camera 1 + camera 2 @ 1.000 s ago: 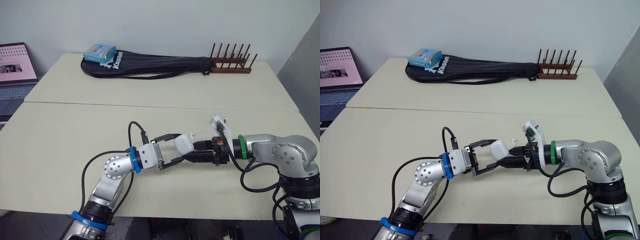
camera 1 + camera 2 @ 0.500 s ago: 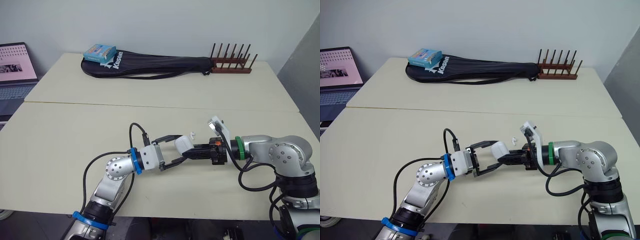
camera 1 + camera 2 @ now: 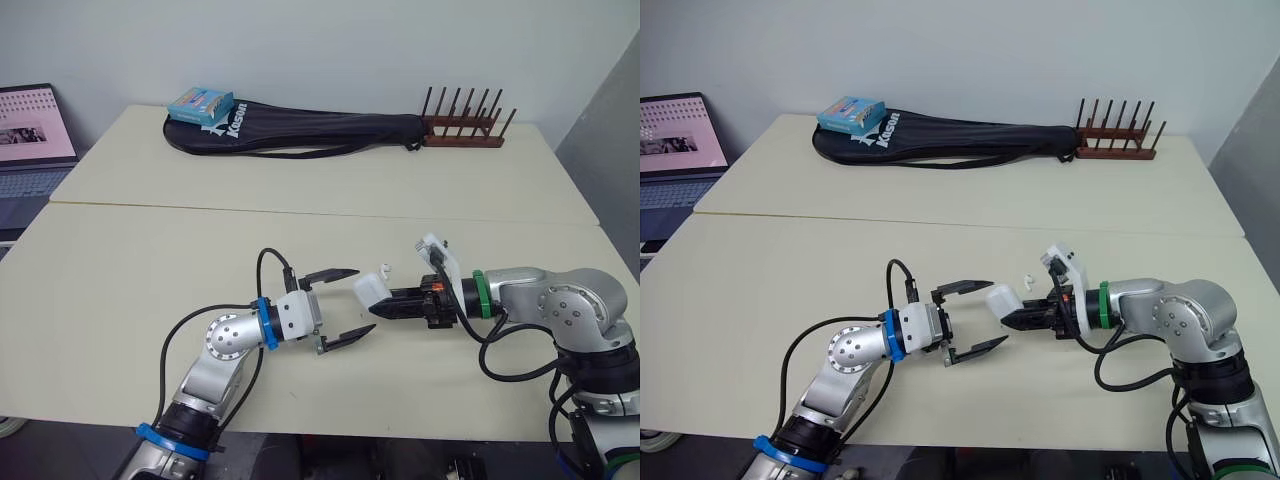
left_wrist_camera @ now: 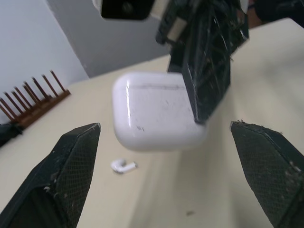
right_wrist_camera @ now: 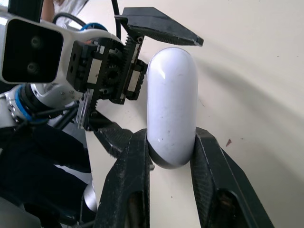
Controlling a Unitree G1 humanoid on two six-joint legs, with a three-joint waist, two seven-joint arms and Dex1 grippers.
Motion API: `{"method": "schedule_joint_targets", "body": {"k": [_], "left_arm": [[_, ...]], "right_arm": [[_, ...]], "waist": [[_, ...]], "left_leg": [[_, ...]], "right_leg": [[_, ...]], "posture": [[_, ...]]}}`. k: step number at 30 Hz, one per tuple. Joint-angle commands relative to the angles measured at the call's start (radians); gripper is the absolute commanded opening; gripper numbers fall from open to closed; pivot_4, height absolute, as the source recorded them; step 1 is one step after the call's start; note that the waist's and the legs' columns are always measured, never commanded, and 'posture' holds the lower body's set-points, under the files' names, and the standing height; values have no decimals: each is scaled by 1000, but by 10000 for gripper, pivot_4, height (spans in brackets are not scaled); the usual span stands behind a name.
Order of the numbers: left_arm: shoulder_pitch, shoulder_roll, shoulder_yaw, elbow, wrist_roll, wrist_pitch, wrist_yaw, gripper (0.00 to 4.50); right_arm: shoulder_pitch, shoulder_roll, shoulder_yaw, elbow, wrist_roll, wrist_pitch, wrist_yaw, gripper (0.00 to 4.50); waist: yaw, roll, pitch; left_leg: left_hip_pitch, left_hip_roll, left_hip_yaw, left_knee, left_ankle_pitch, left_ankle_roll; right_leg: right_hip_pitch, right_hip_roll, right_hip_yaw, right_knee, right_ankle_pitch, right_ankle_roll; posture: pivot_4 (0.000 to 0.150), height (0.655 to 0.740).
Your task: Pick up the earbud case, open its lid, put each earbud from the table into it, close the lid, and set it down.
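Note:
The white earbud case (image 3: 371, 291) hangs just above the table near its front edge, lid closed. My right gripper (image 3: 384, 303) is shut on one end of it; in the right wrist view the two black fingers (image 5: 134, 176) clamp the case (image 5: 171, 107) from both sides. My left gripper (image 3: 364, 300) is open, its fingers spread wide on either side of the case's other end without touching it (image 4: 156, 111). One white earbud (image 3: 383, 268) lies on the table just beyond the case, seen too in the left wrist view (image 4: 122, 166).
A black racket bag (image 3: 300, 130) lies along the far table with a blue box (image 3: 200, 104) on its left end. A wooden peg rack (image 3: 462, 130) stands at the back right. A laptop (image 3: 30, 135) sits off the table's left side.
My left gripper has opened wider and let go of the case, drawing back slightly. The right gripper has shut on the case and now holds it alone.

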Motion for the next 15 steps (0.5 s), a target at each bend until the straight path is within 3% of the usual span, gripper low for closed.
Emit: {"method": "schedule_joint_targets", "body": {"k": [1,8,15], "left_arm": [[-15,48,9,-63,-78,167,-55,45000],[-118,178,-13,-189,-186,686,-99,45000],[-270,159,-73,-233,-175,879,-104,45000]], "right_arm": [[-26,-49,42,-37,-52,-81,52,7465],[-64,-277,281,-117,-375,-421,236,7464],[-87,-296,337,-108,-504,-533,308,7464]], "waist": [[0,0,0],[0,3,2],[2,3,2]], "left_leg": [[0,0,0,0,0,0],[-2,-1,-2,0,0,0],[-2,0,-2,0,0,0]], "right_leg": [[0,0,0,0,0,0],[-1,0,-2,-1,0,0],[0,0,-2,-1,0,0]], "posture": [[1500,6871],[1500,6871],[1500,6871]]}}
